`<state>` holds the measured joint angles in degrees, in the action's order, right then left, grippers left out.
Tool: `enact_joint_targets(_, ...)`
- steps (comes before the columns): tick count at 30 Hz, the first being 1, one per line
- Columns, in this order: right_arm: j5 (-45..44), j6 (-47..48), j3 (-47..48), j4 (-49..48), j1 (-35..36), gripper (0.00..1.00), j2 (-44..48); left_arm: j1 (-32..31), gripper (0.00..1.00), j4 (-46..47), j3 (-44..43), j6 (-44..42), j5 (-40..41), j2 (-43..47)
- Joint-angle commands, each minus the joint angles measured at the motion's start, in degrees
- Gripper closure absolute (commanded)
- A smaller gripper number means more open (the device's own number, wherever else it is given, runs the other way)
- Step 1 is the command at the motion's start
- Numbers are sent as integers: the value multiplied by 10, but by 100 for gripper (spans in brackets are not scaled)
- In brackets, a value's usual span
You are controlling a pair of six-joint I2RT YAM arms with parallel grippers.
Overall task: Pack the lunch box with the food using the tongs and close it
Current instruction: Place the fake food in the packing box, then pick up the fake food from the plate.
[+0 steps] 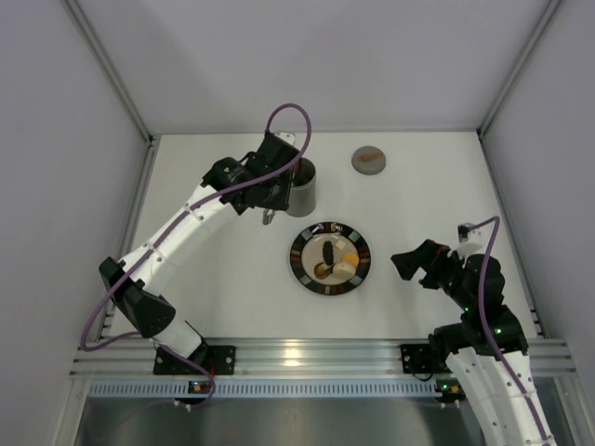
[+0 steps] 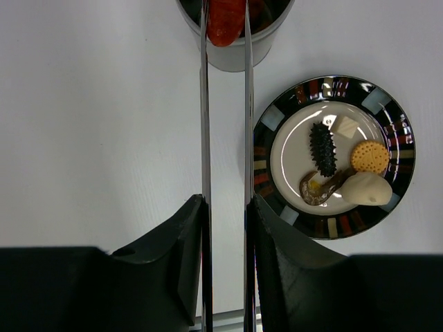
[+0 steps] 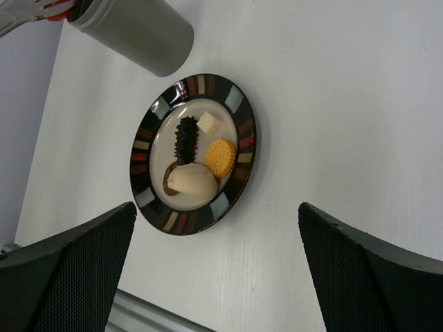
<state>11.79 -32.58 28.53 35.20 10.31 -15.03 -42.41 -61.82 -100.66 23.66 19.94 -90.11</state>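
Observation:
My left gripper [image 2: 225,204] is shut on the silver tongs [image 2: 204,124], which reach forward to the mouth of the dark-grey lunch box [image 2: 235,59]. Their tips pinch a red piece of food [image 2: 225,21] at that mouth. More food lies on the striped plate [image 2: 273,117]: a black spiky piece [image 2: 322,149], a round orange cracker [image 2: 369,156], a cream cube [image 2: 346,126], a pale lump [image 2: 368,188] and a brown piece [image 2: 318,188]. From above, the lunch box [image 1: 303,190] stands just behind the plate [image 1: 299,257]. My right gripper [image 1: 414,265] hangs open and empty to the plate's right.
A flat grey lid [image 1: 369,159] with an orange mark lies at the back, right of the lunch box. An aluminium rail [image 1: 307,358] runs along the near edge. Grey walls close in the white table on three sides.

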Motion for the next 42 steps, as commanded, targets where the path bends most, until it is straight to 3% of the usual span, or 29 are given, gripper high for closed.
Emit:
enact_joint_targets(1,-5,8,19,-7,-6,1,-2,2,72,36,-10,-14,-10,-3)
enact_joint_targets(6,-5,9,23,-7,-6,0,-5,2,68,39,-12,-17,-11,-8)
enact_joint_targets(11,-5,10,24,-7,-6,1,-8,2,55,40,-21,-20,-12,-8)
enact_joint_targets(27,-3,7,17,-8,-6,0,-4,-5,55,22,-56,-30,-50,30)
enact_joint_targets(38,2,-4,3,-22,-6,1,0,-158,55,12,95,59,-3,149)
enact_joint_targets(42,3,-5,-1,-23,-7,0,3,-178,54,35,169,83,9,171)
